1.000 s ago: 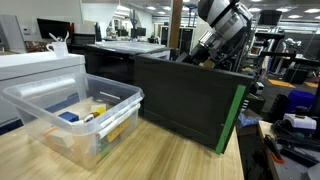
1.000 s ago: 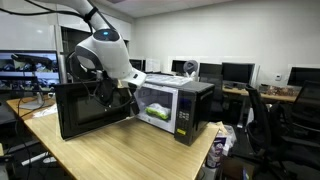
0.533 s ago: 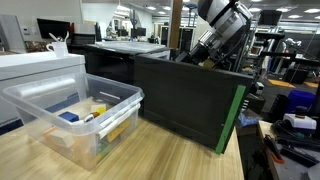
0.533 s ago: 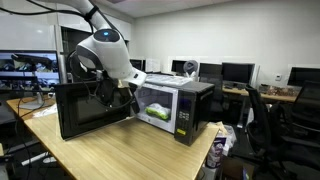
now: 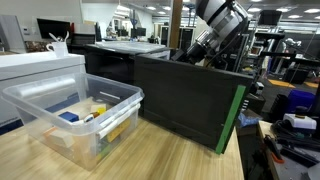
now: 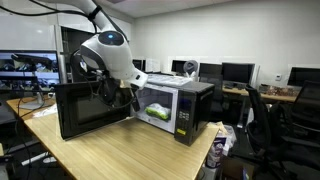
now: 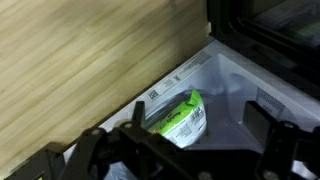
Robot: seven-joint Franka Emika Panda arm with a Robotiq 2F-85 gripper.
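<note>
My pincer (image 7: 185,152) stands wide with nothing between its fingers, at the mouth of the open microwave (image 6: 178,104). Inside, on the white cavity floor, lies a green-and-white printed packet (image 7: 181,119), soft and crumpled. In the wrist view its long axis runs slantwise from lower left to upper right, with the green end uppermost. The microwave door (image 6: 92,108) stands open above the tabletop (image 6: 130,152).

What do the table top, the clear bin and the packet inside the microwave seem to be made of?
Table top: pale wood or wood-look laminate, matte; grain lines show.
Clear bin: translucent hard plastic; its contents show through the wall.
Packet: probably glossy printed plastic film, green and white, creased; could be coated paper.
</note>
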